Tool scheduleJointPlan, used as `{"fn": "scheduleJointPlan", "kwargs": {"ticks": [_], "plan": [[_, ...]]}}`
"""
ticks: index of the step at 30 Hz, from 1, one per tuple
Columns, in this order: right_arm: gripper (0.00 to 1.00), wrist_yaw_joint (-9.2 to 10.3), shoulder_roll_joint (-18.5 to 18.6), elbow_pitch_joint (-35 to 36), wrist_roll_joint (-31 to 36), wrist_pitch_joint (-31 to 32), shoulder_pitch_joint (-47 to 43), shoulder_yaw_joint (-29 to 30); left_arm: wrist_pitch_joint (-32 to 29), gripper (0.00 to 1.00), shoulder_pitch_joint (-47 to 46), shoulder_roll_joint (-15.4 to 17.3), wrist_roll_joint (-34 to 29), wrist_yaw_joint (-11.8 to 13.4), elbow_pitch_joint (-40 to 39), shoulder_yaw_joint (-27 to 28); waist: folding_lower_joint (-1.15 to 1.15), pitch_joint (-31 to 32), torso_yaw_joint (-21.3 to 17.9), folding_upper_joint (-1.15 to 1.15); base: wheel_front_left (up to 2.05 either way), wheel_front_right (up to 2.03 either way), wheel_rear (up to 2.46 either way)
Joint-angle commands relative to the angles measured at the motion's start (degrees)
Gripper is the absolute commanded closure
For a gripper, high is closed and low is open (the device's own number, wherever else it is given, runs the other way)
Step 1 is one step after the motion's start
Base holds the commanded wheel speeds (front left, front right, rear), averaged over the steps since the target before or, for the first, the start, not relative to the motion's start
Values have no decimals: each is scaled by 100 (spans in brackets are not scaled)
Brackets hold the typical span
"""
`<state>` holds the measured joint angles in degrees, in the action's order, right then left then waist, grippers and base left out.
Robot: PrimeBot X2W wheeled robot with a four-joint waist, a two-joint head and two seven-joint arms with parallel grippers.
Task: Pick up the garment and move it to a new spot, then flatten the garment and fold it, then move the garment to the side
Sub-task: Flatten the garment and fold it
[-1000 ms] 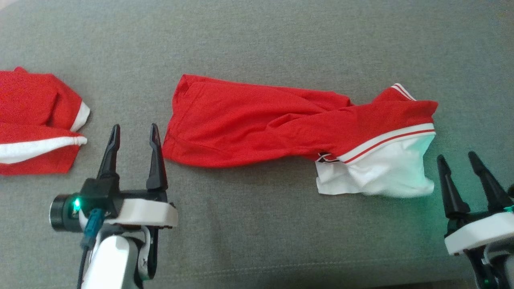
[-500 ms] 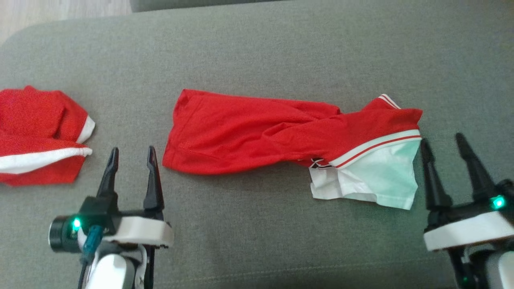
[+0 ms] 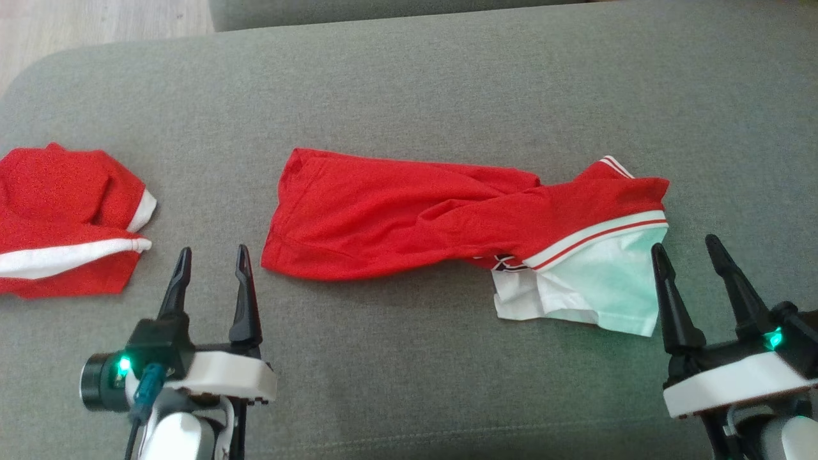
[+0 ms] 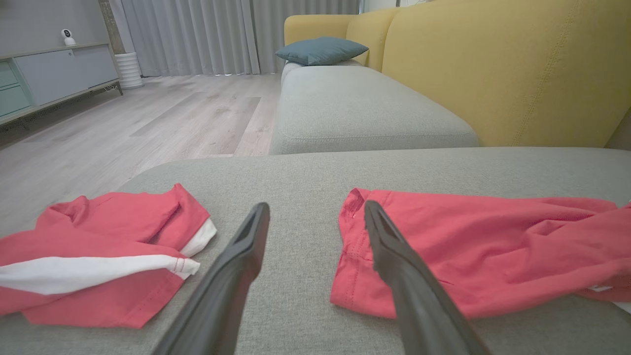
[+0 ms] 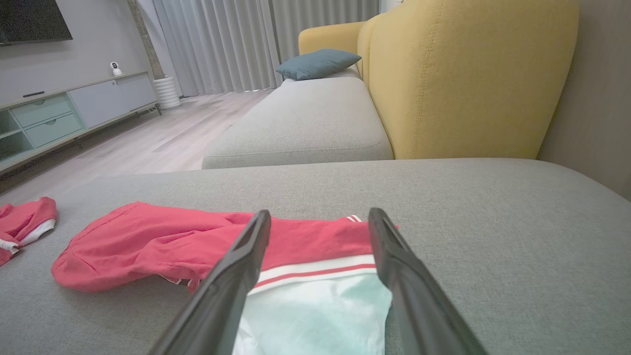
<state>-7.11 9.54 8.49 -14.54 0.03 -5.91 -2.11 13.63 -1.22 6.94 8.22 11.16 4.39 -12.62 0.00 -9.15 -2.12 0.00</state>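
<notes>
Red jersey fabric, the garment (image 3: 409,223), lies twisted lengthwise mid-seat on the grey cushion (image 3: 447,83), its white striped end crumpled. We station the left gripper (image 3: 213,250) by the red hem and the right gripper (image 3: 685,244) beside the white end, both with jaws apart and empty, presumably to seize opposite ends.

Grey cushion (image 3: 447,76) under garment (image 3: 396,217), red shirt (image 3: 57,211)

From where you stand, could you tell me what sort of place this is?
Most likely a home living room: a yellow sofa with a blue pillow, a low cabinet below a wall TV, and long curtains by a wood floor.
</notes>
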Motion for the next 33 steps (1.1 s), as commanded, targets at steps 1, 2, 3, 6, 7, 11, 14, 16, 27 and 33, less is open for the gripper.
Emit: {"fn": "scheduleJointPlan", "kwargs": {"ticks": [1, 2, 3, 6, 7, 11, 14, 16, 27, 33], "plan": [[0, -37, 48, 177, 40, 16, 109, -106, 3, 0, -85, 92, 24, 30, -179, 152, 0, -12, 4, 0, 0, 0, 0], [0, -37, 48, 178, 43, 20, 110, -105, 2, 0, -89, 92, 24, 32, -181, 144, 0, -15, 7, 0, 0, 0, 0], [0, -37, 48, 178, 49, 24, 111, -102, 0, 0, -91, 94, 25, 34, -184, 137, 0, -20, 7, 0, 0, 0, 0], [0, -37, 47, 175, 53, 35, 118, -94, -50, 0, -109, 96, 28, 50, -165, 118, 0, -39, 8, 0, 0, 0, 0], [0, -37, 47, 175, 54, 39, 121, -94, -52, 0, -138, 106, 20, 43, -163, 105, 0, -48, 8, 0, 0, 0, 0], [0, -37, 45, 184, 46, 65, 153, -97, -216, 0, -391, 144, 41, -116, -60, -12, 0, -133, 19, 0, 0, 0, 0], [0, -37, 50, 181, 41, 100, 186, -105, -441, 0, -610, 140, 96, -252, 53, -99, 0, -199, 23, 0, 0, 0, 0], [0, -37, 58, 179, 34, 122, 228, -127, -761, 0, -862, 147, 181, -402, 236, -167, 0, -271, 12, 0, 0, 0, 0], [0, -37, 75, 8, -40, 99, 409, -198, -2196, 0, -1863, 315, 940, -968, 1433, 24, 0, -548, -171, 0, 0, 0, 0], [0, -37, 74, -56, -70, 66, 469, -191, -2368, 0, -2043, 392, 1078, -1119, 1711, 24, 0, -623, -208, 0, 0, 0, 0]]}}
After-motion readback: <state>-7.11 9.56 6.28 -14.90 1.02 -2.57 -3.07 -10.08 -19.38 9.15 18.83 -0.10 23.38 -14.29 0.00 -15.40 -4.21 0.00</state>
